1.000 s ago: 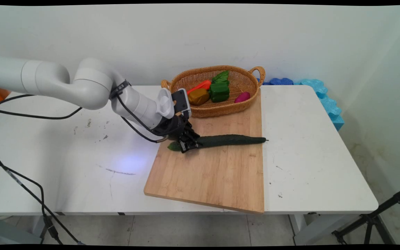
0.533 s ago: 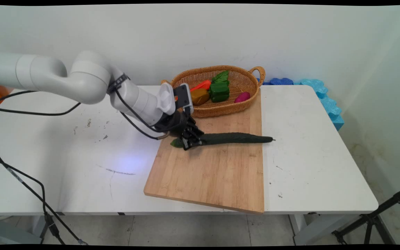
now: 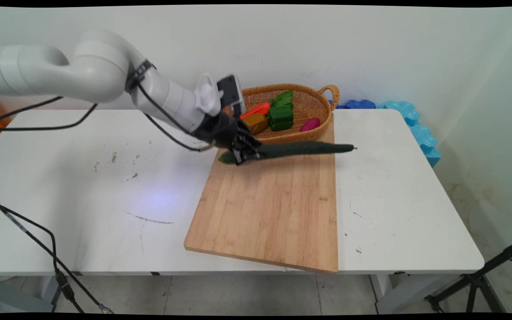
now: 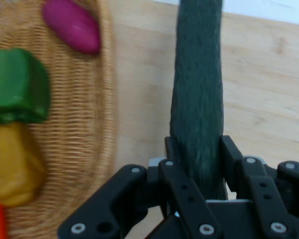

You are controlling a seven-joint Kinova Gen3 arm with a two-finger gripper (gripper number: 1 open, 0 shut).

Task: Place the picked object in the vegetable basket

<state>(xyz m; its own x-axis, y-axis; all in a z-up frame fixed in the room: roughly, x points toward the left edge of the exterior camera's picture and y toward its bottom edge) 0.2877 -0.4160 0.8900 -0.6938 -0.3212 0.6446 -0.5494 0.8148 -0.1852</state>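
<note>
Gripping a long dark green cucumber (image 3: 300, 149) near its blunt left end, the gripper (image 3: 243, 154) holds it in the air above the far part of the wooden cutting board (image 3: 274, 209). Its two fingers (image 4: 177, 157) pinch the cucumber from both sides, and in the hand view the vegetable (image 4: 199, 99) runs straight away from between them, toward the top edge. The skin of the cucumber is very dark and rough, with small bumps, and the body is slim and almost straight. A short piece of it sticks out behind the fingers, lighter green at the tip. The long part reaches away from the fingers, nearly level, past the far right edge of the board, and it ends in a thin stalk.

Just beyond the fingers, on the far side, stands a woven basket (image 3: 314, 100) with two handles. Inside it lie a green pepper (image 3: 281, 116), a yellow-brown vegetable (image 3: 254, 123), an orange carrot (image 3: 258, 109), a green leaf (image 3: 283, 97) and a small magenta piece (image 3: 310, 124). The board lies on the white table (image 3: 82, 186).
</note>
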